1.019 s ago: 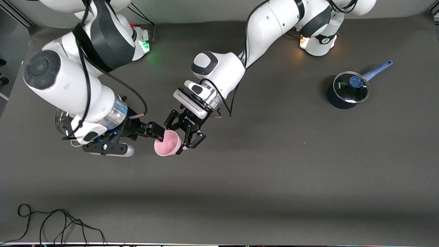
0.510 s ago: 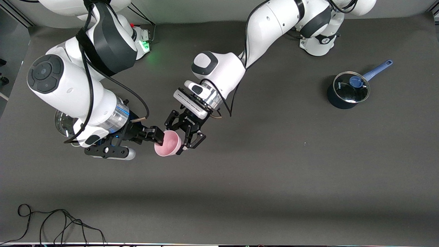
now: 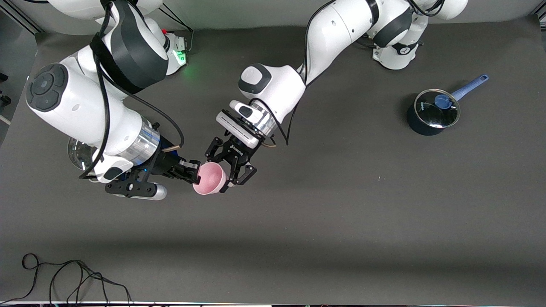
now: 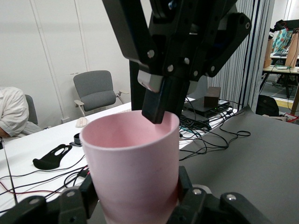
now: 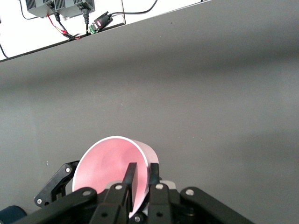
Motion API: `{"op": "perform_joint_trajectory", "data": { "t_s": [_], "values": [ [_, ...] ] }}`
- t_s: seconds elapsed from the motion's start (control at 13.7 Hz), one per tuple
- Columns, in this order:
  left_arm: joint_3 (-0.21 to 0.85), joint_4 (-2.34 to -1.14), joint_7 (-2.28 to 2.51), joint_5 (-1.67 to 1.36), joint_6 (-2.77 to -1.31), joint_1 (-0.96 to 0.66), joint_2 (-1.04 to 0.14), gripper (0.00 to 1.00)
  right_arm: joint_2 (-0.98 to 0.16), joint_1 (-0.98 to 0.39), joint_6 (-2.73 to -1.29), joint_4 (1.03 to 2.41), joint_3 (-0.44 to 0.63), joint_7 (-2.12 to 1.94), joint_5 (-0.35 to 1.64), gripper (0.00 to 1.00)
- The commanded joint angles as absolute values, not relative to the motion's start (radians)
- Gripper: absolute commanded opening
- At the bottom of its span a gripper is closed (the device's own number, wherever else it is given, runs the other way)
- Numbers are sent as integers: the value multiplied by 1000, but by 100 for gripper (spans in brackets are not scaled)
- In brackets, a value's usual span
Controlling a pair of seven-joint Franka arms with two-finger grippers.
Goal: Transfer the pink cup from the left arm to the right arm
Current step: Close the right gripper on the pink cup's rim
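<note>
While the left gripper point(image 3: 228, 170) clasps the pink cup's point(image 3: 209, 178) body above the desk point(image 3: 341, 213) and the right gripper point(image 3: 190, 170) is still closing its 2 jaws on the rim wall, releasing early could drop it if that thin pinch slips.

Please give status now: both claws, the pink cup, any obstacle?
Left claw shut on pink cup, held above the table. Right claw closing over the cup's rim, one finger inside. Only the left holds yet. Nothing in the way; lidded pot sits toward the left arm's end.
</note>
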State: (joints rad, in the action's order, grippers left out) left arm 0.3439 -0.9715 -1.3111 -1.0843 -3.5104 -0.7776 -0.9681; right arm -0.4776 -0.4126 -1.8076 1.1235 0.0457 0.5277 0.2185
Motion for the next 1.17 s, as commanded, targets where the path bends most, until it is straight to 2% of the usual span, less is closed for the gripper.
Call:
{"op": "perform_joint_trajectory", "data": {
  "t_s": [0.0,0.07,0.87,0.95,1.02,1.09],
  "values": [
    [328,-960,-1293,-1086,-3507,-793,-965,0,-494,-417,-1819,1108,44,555,244,4],
    [328,-960,-1293,-1086,-3507,-793,-965,0,-494,-417,-1819,1111,44,569,244,0],
    [330,-960,-1293,-1086,-3507,-793,-963,0,-505,-417,-1819,1109,44,577,242,0],
    [327,-960,-1295,-1086,-3507,-793,-963,18,-505,-417,-1819,1108,44,577,242,0],
    [325,-962,-1295,-1085,-3505,-792,-963,90,-505,-417,-1819,1108,44,577,242,0],
    [325,-960,-1295,-1085,-3505,-792,-963,100,-505,-417,-1822,1103,44,577,242,0]
  ]
}}
